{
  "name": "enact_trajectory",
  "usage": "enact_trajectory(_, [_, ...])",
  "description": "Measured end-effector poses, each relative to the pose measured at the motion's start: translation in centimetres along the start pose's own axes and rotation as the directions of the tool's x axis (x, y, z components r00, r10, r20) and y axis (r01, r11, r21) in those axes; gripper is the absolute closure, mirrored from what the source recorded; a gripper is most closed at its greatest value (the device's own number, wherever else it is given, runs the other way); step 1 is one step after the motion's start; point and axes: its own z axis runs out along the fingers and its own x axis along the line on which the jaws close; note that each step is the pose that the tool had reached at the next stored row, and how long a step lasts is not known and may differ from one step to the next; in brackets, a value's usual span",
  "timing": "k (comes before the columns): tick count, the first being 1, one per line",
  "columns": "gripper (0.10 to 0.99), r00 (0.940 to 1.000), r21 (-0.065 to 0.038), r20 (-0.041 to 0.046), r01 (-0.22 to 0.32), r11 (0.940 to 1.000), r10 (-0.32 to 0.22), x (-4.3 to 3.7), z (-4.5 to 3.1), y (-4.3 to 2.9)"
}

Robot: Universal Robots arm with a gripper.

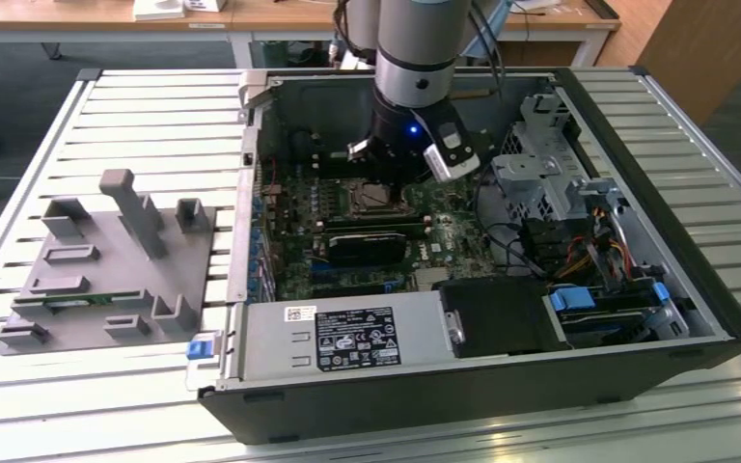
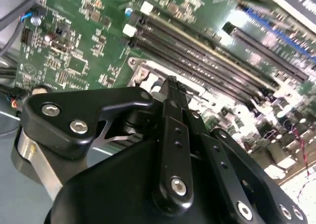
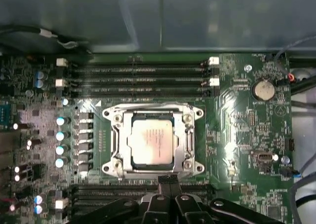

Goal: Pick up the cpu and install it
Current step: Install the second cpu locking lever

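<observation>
The cpu point(image 3: 151, 139) lies flat inside the socket frame point(image 3: 116, 118) on the motherboard point(image 3: 247, 115), silver top up, so the placing looks done; whether the frame is latched I cannot tell. My fingers point(image 3: 168, 180) are pressed together on nothing, hovering just beside the frame's edge near a memory slot bank point(image 3: 138, 76). In the exterior view I hang low inside the open computer case point(image 1: 679, 193), with the drive cage point(image 1: 538, 178) close by and free room mainly straight above.
</observation>
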Motion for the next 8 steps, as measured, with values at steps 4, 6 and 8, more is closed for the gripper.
enact_trajectory(4, [0.98,1.0,0.0,0.0001,0.0,1.0,0.0,1.16,0.12,-0.22])
enact_trajectory(6, [0.98,1.0,0.0,0.0,0.0,1.0,0.0,1.99,0.19,-0.27])
enact_trajectory(8, [0.98,1.0,0.0,0.0001,0.0,1.0,0.0,2.68,0.39,-0.3])
